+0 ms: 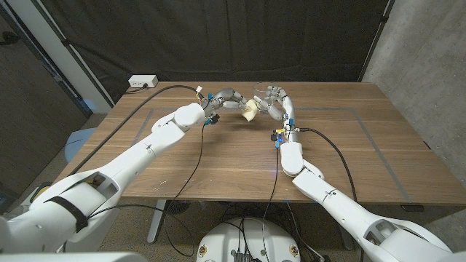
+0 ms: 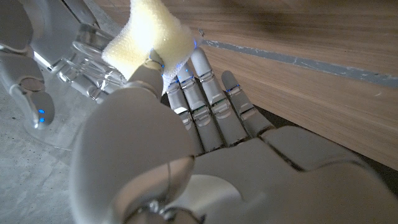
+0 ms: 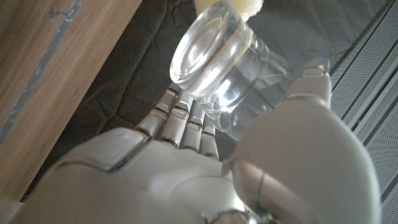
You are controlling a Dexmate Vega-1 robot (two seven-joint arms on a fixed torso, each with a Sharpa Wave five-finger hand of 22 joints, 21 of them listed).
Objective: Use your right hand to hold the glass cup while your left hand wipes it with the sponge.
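Above the far middle of the wooden table [image 1: 240, 160] my right hand [image 1: 277, 102] grips the clear glass cup [image 1: 262, 102], held off the surface. The right wrist view shows the cup [image 3: 224, 62] lying in that hand's [image 3: 205, 168] fingers with its thick base facing the camera. My left hand [image 1: 226, 97] holds the pale yellow sponge [image 1: 250, 110] and presses it against the cup's side. In the left wrist view the sponge [image 2: 146, 34] sits at the fingertips of the left hand [image 2: 161, 143], touching the glass [image 2: 93, 62]; part of the right hand [image 2: 28, 74] is beside it.
A white power box [image 1: 143, 81] sits at the table's far left corner, with a black cable [image 1: 145, 105] running along the left arm. Grey tape lines [image 1: 378, 156] mark the tabletop. A dark curtain hangs behind the table.
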